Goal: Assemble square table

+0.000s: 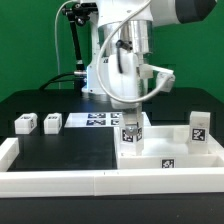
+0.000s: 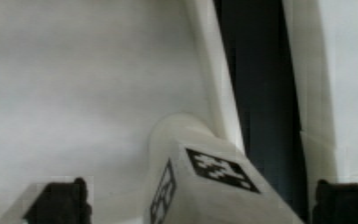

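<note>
**Four legs in sight, one between open fingers**

Four legs show in the exterior view, each with a black-and-white square marker. The outer leg (image 1: 25,123) and inner leg (image 1: 52,121) sit near each other on the black table (image 1: 60,150), toward the exterior view's left and well apart from the rest. The marker board (image 1: 92,120) lies flat between the inner leg and the slab (image 1: 165,150); its print is marker squares only.

The slab rests on the exterior view's right half of the table, with a marker on its near rim. The middle leg (image 1: 131,133) stands at its near corner on the exterior view's left. The right leg (image 1: 198,125) stands upright at the near corner on the exterior view's right.

The arm (image 1: 125,50) comes down over the middle leg, and the gripper (image 1: 131,120) is right above it. In the wrist view the gripper (image 2: 202,200) is spread wide. The dark fingertips (image 2: 60,198) stand clear on either side of the middle leg (image 2: 202,165), neither touching it. The leg's marker faces the camera, too blurred to read. Behind it is the slab (image 2: 87,80), with a dark strip along its rim.

A low white wall (image 1: 60,182) runs along the front edge and turns up the exterior view's left side, hemming in the table and the slab's near rim.
</note>
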`<action>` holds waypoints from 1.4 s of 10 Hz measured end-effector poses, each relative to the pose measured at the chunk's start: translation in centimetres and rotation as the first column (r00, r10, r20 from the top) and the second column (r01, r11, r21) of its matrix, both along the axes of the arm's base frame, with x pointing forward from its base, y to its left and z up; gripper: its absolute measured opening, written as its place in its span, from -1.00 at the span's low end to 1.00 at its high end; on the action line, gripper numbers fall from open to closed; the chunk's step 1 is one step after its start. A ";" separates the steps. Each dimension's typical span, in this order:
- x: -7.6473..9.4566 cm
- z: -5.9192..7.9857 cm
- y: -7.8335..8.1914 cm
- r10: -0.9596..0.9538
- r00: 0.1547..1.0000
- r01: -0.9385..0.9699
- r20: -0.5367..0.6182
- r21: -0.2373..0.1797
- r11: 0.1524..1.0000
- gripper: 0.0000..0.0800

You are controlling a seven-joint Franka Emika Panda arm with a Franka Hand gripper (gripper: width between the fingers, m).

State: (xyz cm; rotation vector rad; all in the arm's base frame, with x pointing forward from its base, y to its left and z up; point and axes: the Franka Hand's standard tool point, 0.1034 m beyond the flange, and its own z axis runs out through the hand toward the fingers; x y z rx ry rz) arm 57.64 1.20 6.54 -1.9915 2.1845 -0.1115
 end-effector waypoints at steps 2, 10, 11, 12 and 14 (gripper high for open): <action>0.0 0.0 -0.1 0.139 0.990 -0.139 0.007 -0.027 0.990 0.62; 0.6 0.4 0.2 0.809 0.582 -0.810 -0.085 -0.155 0.566 0.62; 0.6 0.4 0.2 0.828 0.554 -0.828 -0.088 -0.160 0.537 0.62; 0.6 0.4 0.2 0.871 0.481 -0.870 -0.099 -0.172 0.461 0.62; 0.6 0.4 0.2 0.930 0.348 -0.927 -0.118 -0.189 0.323 0.62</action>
